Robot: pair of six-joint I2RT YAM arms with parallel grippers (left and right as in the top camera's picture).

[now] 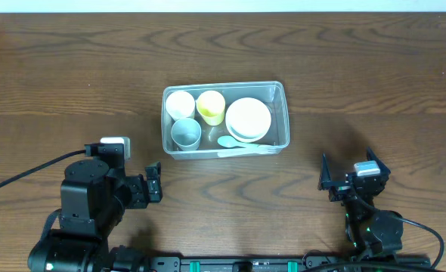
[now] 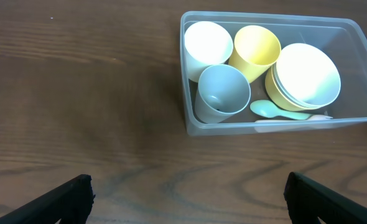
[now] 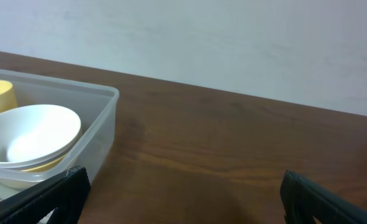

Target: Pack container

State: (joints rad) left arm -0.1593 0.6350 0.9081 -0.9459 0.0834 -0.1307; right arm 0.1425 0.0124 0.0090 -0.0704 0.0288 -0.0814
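Observation:
The clear plastic container (image 1: pixel 280 94) stands at the table's middle. Inside it are a white cup (image 1: pixel 180 103), a yellow cup (image 1: pixel 211 106), a grey-blue cup (image 1: pixel 185 133), stacked bowls with a white one on top (image 1: pixel 248 119) and a light blue spoon (image 1: pixel 227 141). The left wrist view shows the container (image 2: pixel 190 118) with the same items. The right wrist view shows its right end (image 3: pixel 102 134) with the white bowl (image 3: pixel 31 134). My left gripper (image 1: pixel 154 181) is open and empty, below and left of the container. My right gripper (image 1: pixel 349 172) is open and empty, below and right of it.
The brown wooden table (image 1: pixel 72 75) spreads on all sides of the container. A black cable (image 1: pixel 26 175) runs from the left arm toward the left edge. A pale wall (image 3: pixel 233 37) lies beyond the table's far edge in the right wrist view.

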